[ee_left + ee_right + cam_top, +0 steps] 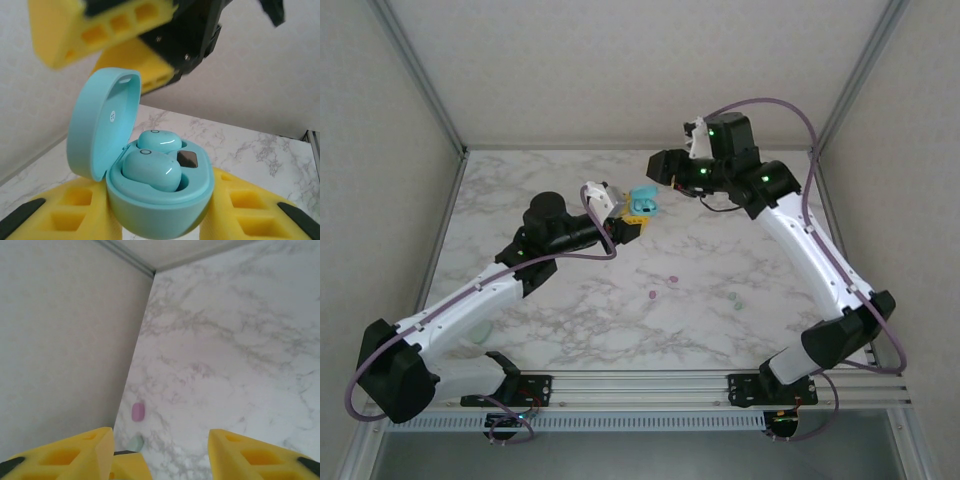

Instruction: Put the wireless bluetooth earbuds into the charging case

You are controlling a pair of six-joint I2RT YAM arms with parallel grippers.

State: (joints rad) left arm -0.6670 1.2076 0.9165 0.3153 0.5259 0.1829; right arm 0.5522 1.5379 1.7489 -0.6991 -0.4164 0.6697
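Observation:
My left gripper is shut on the base of a teal charging case, with a yellow finger on each side. The lid stands open to the back. Two teal wireless bluetooth earbuds sit in the sockets of the case. In the top view the case is held above the table's back middle. My right gripper hovers just above and behind it, and its yellow fingers show over the lid. The right gripper is open with nothing between its fingers.
Two pink buds and two pale green buds lie loose on the marble table. A small purple item and a pale green one lie by the left wall.

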